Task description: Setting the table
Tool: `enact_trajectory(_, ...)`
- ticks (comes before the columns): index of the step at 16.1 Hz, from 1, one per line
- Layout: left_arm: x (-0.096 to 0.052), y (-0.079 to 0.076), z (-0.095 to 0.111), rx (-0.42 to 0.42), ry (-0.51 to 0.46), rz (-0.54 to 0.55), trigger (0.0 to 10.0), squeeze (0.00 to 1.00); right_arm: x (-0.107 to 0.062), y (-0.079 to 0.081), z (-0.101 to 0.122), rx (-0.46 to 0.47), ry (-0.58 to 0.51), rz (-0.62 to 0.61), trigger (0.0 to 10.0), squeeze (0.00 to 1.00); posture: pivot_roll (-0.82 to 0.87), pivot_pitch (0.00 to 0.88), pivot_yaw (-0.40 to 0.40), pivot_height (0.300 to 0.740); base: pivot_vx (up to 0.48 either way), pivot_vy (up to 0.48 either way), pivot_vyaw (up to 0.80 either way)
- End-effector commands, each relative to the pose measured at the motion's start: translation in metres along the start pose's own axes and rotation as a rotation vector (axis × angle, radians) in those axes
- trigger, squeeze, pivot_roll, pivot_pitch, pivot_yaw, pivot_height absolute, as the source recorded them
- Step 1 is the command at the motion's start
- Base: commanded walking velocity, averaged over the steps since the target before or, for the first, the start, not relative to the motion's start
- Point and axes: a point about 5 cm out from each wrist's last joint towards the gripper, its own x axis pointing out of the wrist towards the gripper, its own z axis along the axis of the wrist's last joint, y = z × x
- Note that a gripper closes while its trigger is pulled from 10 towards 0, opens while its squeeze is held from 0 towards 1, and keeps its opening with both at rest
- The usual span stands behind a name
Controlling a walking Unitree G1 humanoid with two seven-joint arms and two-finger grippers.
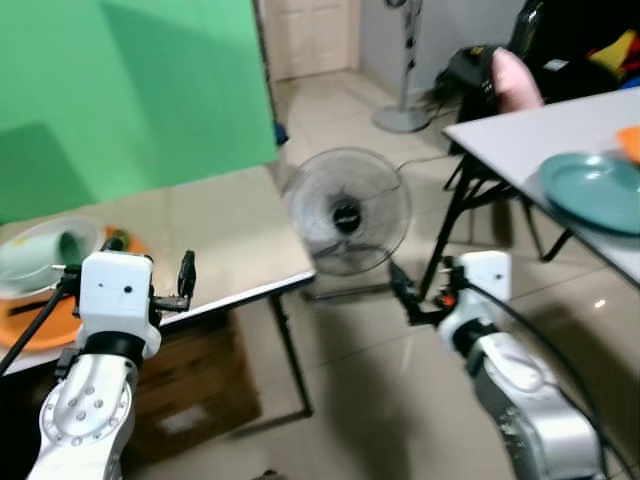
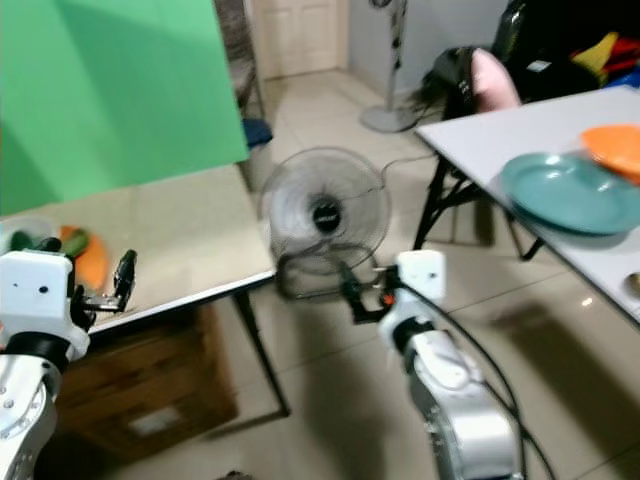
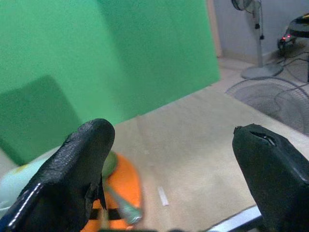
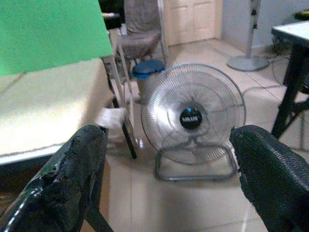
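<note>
A robot stands on a tiled floor between two tables, with a round floor fan [image 1: 348, 212] on the floor ahead in the gap. To its left is a beige surface [image 1: 215, 235] backed by a green screen [image 1: 130, 85]; near that surface's left edge sits an orange plate [image 1: 40, 325] with a pale bowl [image 1: 35, 255] on it, and what looks like cutlery lies on the plate (too blurred to name). To its right is a white surface [image 2: 500, 130] carrying a teal plate [image 2: 570, 192] near the front edge, with another orange dish [image 2: 615, 148] just behind it toward the far right. The left gripper [image 1: 186, 275] is raised over the beige surface's front edge, beside the orange plate, its fingers [image 3: 84, 164] spread wide and holding nothing. The right gripper [image 2: 352, 290] hangs over the floor facing the fan, its fingers [image 4: 82, 164] also parted and empty. The robot appears to be between carries, with some dishes placed and others waiting. The next move likely calls for turning toward the beige surface, lowering the left gripper to the plate or bowl rim, and closing on it before crossing to the white surface.
</note>
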Motion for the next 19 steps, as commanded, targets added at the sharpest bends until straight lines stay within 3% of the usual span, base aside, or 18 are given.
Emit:
enact_trajectory(1, 0.001, 0.002, 0.001, 0.007, -0.001, 0.002, 10.0, 0.0, 0.002, 0.007, 0.001, 0.019, -0.001, 0.037, 10.0, 0.0, 0.01, 0.0, 0.078, 0.74, 0.0, 0.326, 0.0)
enact_trajectory(7, -0.002, 0.0, 0.003, -0.07, 0.001, 0.04, 10.0, 0.0, 0.001, 0.011, 0.003, 0.047, 0.006, 0.071, 10.0, 0.0, 0.0, 0.0, 0.075, 0.74, 0.0, 0.11, 0.0)
enact_trajectory(10, -0.004, -0.001, 0.006, -0.062, -0.02, 0.029, 10.0, 0.0, 0.001, 0.016, 0.004, -0.003, 0.008, 0.136, 10.0, 0.0, 0.0, 0.0, 0.072, 0.74, 0.0, 0.0, 0.53)
enact_trajectory(15, -0.008, 0.006, 0.012, -0.02, -0.03, 0.033, 10.0, 0.0, 0.006, 0.024, 0.008, -0.004, -0.009, 0.196, 10.0, 0.0, 0.04, 0.0, 0.057, 0.74, 0.292, 0.0, 0.8)
enact_trajectory(19, -0.007, 0.006, 0.016, -0.004, -0.045, -0.005, 10.0, 0.0, 0.01, 0.022, 0.011, 0.009, -0.028, 0.181, 10.0, 0.0, 0.04, 0.0, 0.056, 0.74, 0.293, 0.0, 0.0)
